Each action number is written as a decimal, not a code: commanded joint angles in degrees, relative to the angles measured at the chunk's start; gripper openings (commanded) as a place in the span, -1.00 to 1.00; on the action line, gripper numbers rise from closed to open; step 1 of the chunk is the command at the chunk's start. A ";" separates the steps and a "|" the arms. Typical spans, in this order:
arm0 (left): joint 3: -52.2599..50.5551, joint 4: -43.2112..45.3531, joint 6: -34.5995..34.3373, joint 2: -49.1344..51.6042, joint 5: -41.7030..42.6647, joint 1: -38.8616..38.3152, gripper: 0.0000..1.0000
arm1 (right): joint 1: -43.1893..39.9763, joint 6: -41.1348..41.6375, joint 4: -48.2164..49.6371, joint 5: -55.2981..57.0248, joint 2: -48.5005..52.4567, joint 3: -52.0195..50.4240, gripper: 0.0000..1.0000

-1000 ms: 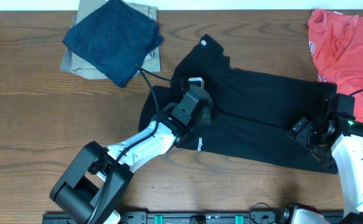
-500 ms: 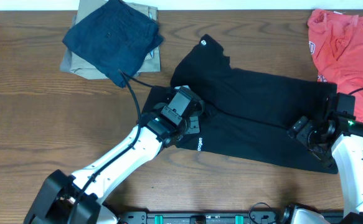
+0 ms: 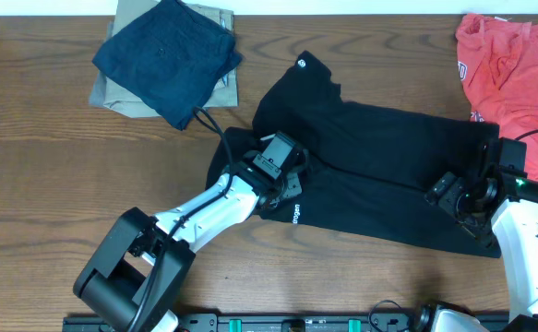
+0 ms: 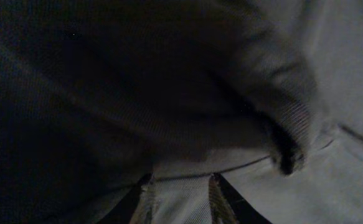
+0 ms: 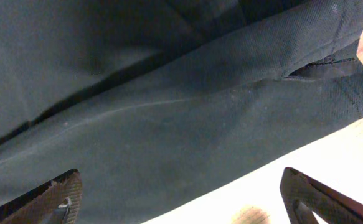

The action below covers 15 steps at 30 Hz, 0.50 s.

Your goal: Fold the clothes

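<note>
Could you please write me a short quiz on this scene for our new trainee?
1. True or false: the right gripper stands wide open over the black T-shirt.
2. What lies on top of the khaki garment? A) a navy garment B) a white towel C) a green cap
3. What colour is the crumpled shirt in the overhead view's top right corner?
Key: 1 true; 2 A; 3 red.
</note>
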 commanded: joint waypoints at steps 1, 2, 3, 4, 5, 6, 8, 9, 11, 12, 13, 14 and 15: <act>0.68 0.79 -0.24 0.24 -0.31 1.46 -0.45 | -0.37 -0.83 -0.07 -0.02 0.00 0.85 0.98; 0.68 0.87 -0.24 0.26 -0.28 1.75 -0.47 | -0.37 -0.83 -0.04 -0.02 0.00 0.85 0.98; 0.68 0.94 -0.24 0.26 -0.26 2.08 -0.49 | -0.37 -0.83 -0.07 -0.02 0.00 0.85 0.99; 0.68 0.94 -0.24 0.31 -0.28 2.29 -0.50 | -0.37 -0.83 -0.04 -0.02 0.00 0.85 0.98; 0.68 1.01 0.02 0.46 -0.28 2.45 -0.52 | -0.37 -0.83 -0.04 -0.02 0.00 0.85 0.99; 0.68 1.09 0.48 0.63 -0.31 2.56 -0.52 | -0.37 -0.83 -0.04 -0.02 0.00 0.85 0.99; 0.68 1.66 2.05 1.29 -0.63 2.58 -0.53 | -0.37 -0.83 -0.04 -0.02 0.00 0.85 0.99; 0.68 1.88 2.14 1.70 -1.25 2.58 -0.53 | -0.37 -0.83 -0.04 -0.02 0.00 0.85 0.98; 0.68 2.36 2.21 2.58 -2.86 2.58 -0.53 | -0.37 -0.83 -0.04 -0.02 0.00 0.85 0.99; 0.68 2.78 2.36 3.04 -3.54 2.62 -0.53 | -0.37 -0.83 -0.07 -0.02 0.00 0.85 0.99; 0.68 3.34 2.40 3.48 -4.13 2.69 -0.53 | -0.37 -0.83 -0.07 -0.02 0.00 0.85 0.99; 0.68 3.87 2.58 3.74 -4.87 2.80 -0.53 | -0.37 -0.83 -0.07 -0.02 0.00 0.85 0.98; 0.68 4.42 2.62 3.89 -6.25 2.82 -0.53 | -0.37 -0.83 -0.07 -0.02 0.00 0.85 0.99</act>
